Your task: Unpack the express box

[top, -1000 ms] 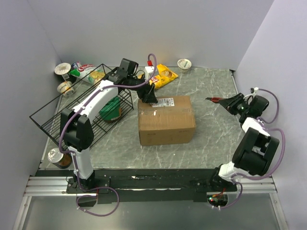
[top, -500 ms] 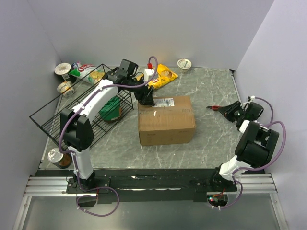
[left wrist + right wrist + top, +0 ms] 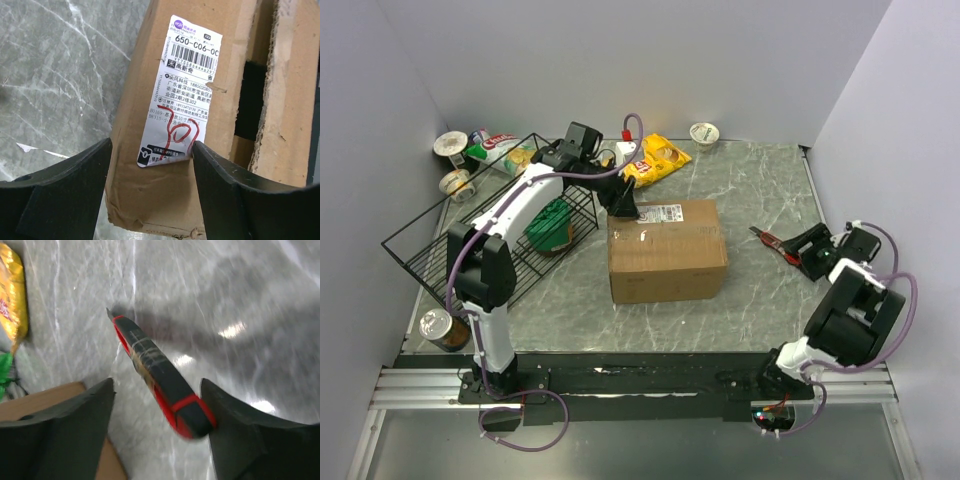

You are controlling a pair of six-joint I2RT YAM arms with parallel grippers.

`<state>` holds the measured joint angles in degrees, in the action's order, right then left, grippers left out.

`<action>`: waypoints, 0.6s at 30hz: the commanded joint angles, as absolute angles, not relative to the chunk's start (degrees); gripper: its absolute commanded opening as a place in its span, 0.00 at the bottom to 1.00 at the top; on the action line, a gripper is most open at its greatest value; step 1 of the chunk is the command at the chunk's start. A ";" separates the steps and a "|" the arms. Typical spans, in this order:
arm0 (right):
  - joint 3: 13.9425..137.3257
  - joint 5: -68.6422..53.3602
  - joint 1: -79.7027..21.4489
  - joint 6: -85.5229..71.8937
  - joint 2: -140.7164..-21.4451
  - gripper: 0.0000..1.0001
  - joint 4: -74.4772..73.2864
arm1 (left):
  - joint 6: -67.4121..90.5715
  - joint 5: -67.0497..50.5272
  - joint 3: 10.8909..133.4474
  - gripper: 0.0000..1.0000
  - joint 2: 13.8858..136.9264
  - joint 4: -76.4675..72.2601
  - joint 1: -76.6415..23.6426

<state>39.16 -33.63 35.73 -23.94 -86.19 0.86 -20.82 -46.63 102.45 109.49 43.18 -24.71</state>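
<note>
The express box (image 3: 667, 250) sits mid-tabletop (image 3: 760, 190). My left claw (image 3: 623, 208) hangs wide over its far-left corner, straddling the label. My right claw (image 3: 807, 247), well to the box's right, is spread around a knife (image 3: 775, 243), apparently not gripping it, though the view is blurred.

Two white-linked, black-jointed arms (image 3: 515, 210), looping purple cables (image 3: 564, 420), matte black gripper fingers (image 3: 60, 195)
</note>
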 commanded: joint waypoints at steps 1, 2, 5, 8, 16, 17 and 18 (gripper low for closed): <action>39.02 -35.68 40.41 -20.84 -78.06 0.84 -13.07 | -21.45 -51.06 103.36 0.71 108.46 42.63 -24.17; 39.02 -35.25 41.13 -20.05 -75.52 0.85 -15.79 | -21.45 -51.33 102.92 0.71 108.37 42.54 -24.17; 39.99 -34.81 43.67 -15.31 -70.77 0.87 -27.21 | -22.15 -51.94 102.40 0.71 107.93 42.71 -24.08; 40.61 -33.75 43.77 -8.81 -64.11 0.88 -32.78 | -22.59 -51.77 101.25 0.71 106.09 42.19 -24.17; 47.08 -51.93 26.84 5.79 -53.00 0.77 -31.99 | -24.61 -51.86 96.95 0.75 101.43 38.42 -25.58; 48.07 -52.20 23.76 7.54 -52.74 0.78 -29.90 | -24.78 -52.03 96.77 0.76 101.69 38.32 -25.75; 49.03 -52.12 17.29 8.52 -52.65 0.78 -28.84 | -25.22 -52.03 96.85 0.76 102.04 38.58 -25.75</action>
<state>42.72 -44.36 31.22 -1.43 -54.02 -31.35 -23.00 -49.69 97.62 105.32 41.52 -24.84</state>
